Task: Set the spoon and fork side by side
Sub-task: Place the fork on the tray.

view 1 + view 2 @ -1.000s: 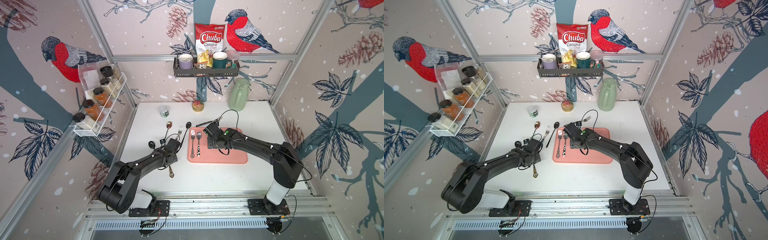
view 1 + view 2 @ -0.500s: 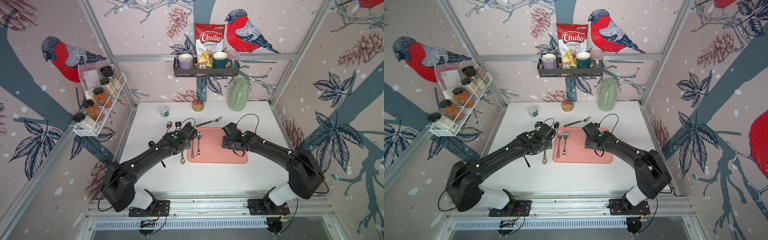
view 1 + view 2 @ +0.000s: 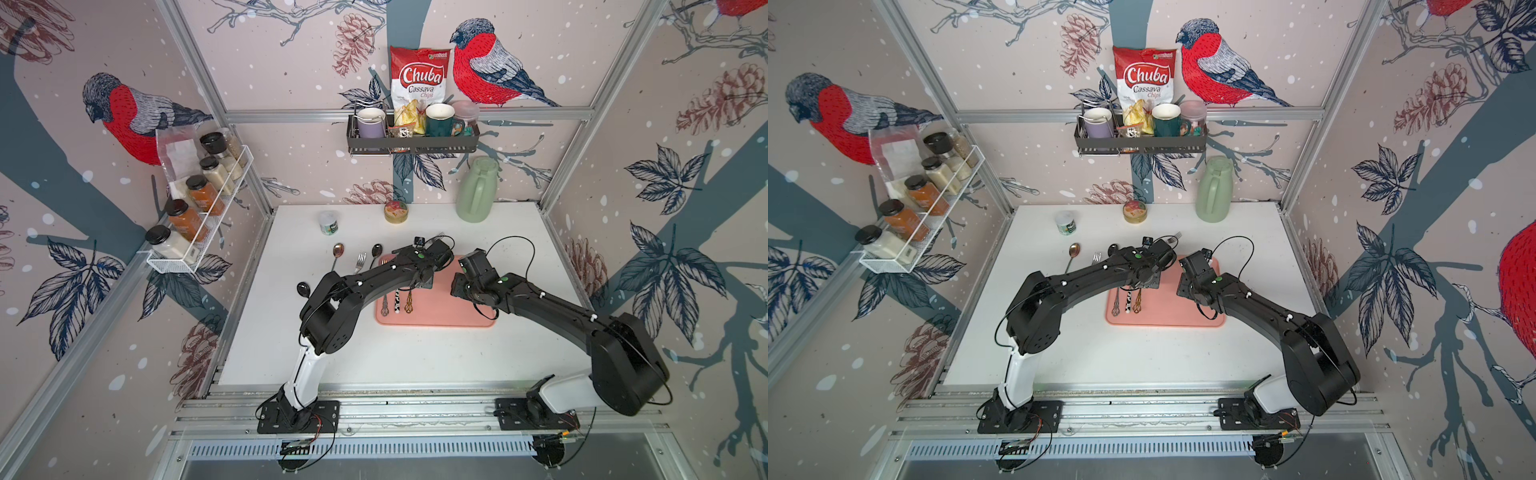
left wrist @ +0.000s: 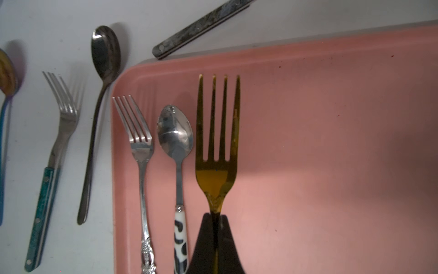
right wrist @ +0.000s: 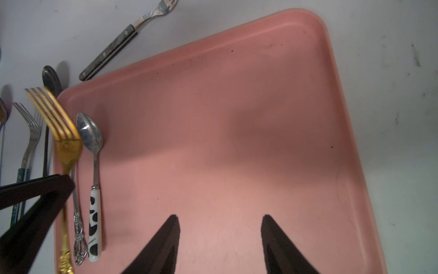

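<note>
Left wrist view: gold fork clamped at neck by left gripper, tines pointing away from jaws, long axis parallel to spoon on pink tray, just beside it. Right gripper held open, empty, farther off.

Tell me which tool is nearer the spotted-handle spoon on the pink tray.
Left. The left tool, shut on the gold fork, is right beside the spoon; the right tool, open, hovers over the tray's bare part, apart from it.
</note>
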Robot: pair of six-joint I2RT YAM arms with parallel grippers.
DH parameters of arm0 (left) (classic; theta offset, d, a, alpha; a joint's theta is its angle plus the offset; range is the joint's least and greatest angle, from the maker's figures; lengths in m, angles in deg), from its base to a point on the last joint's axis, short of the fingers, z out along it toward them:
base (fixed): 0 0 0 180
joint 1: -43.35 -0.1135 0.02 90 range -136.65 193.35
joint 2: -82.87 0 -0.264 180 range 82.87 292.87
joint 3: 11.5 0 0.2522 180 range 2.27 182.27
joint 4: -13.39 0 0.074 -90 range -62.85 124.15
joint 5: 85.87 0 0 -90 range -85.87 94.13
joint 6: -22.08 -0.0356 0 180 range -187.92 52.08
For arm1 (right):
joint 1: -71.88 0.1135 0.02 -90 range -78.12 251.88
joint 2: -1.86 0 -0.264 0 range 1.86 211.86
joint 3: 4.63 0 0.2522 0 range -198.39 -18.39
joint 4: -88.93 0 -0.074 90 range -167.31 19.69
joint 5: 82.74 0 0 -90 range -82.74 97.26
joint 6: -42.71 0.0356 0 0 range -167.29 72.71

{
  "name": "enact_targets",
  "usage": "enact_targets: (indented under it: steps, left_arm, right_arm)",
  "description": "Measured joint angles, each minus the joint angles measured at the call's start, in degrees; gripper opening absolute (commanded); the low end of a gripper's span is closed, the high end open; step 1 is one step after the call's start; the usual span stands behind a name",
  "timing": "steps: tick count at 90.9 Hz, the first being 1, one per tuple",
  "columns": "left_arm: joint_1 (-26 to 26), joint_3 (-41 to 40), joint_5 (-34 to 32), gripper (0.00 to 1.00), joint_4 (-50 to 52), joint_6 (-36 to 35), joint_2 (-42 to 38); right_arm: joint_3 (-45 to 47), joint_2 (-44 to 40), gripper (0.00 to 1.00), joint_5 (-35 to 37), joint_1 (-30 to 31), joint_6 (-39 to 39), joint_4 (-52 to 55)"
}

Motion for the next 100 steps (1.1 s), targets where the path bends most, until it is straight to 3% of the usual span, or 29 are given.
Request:
enact_targets:
  steps: [21, 69, 77, 83, 100]
  left_arm:
    - [0.00, 0.61, 0.35, 0.00, -0.35, 0.31, 4.63]
    - [-1.46, -3.45, 1.31, 0.00, -5.27, 7.23, 4.68]
    - [-1.46, -3.72, 1.22, 0.26, -5.38, 7.65, 4.39]
    - [-1.46, -4.33, 1.20, 0.35, -5.01, 7.65, 3.19]
    - [-1.57, -7.19, -0.55, 0.40, -5.05, 6.95, -6.51]
  right_arm:
    - [4.66, -4.87, 0.58, 0.26, 0.00, 0.24, -3.78]
    - [7.17, -8.00, 0.58, 1.68, 0.00, 1.44, -6.19]
    - [7.17, -8.00, 0.58, 1.68, 0.00, 1.44, -6.36]
    - [7.17, -7.98, 0.59, 1.68, 0.00, 1.44, -6.36]
    - [4.96, -7.30, 0.59, 1.86, 1.33, 1.27, -5.44]
